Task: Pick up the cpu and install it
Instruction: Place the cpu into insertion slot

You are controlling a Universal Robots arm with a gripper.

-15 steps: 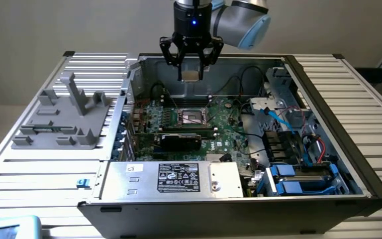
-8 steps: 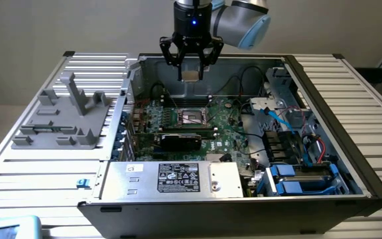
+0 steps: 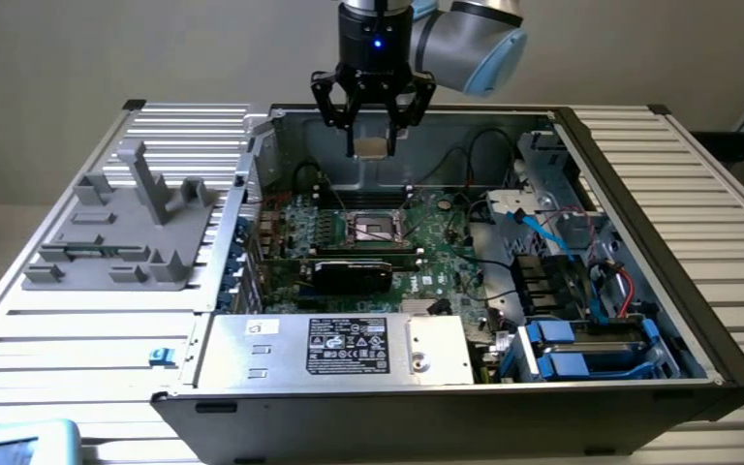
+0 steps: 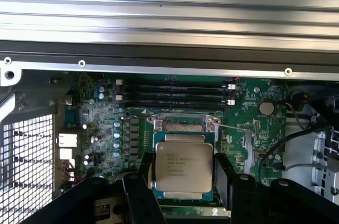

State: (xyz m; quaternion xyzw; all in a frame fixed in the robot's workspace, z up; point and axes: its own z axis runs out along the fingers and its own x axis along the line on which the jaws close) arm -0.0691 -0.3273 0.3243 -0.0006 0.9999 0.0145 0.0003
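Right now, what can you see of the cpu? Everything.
The cpu is a small flat square chip with a silver-grey metal lid, faint printed lines and a tan edge. The claw is shut on it, with black fingers on two opposite edges. It hangs roughly level in the air above the open computer case, lid towards the wrist camera. In the wrist view it lines up over the socket, and the exterior view shows it well clear of it.

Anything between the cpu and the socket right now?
Nothing visible. The end effector holds the cpu above the open case, over the socket; the black card sits beside the socket, not over it.
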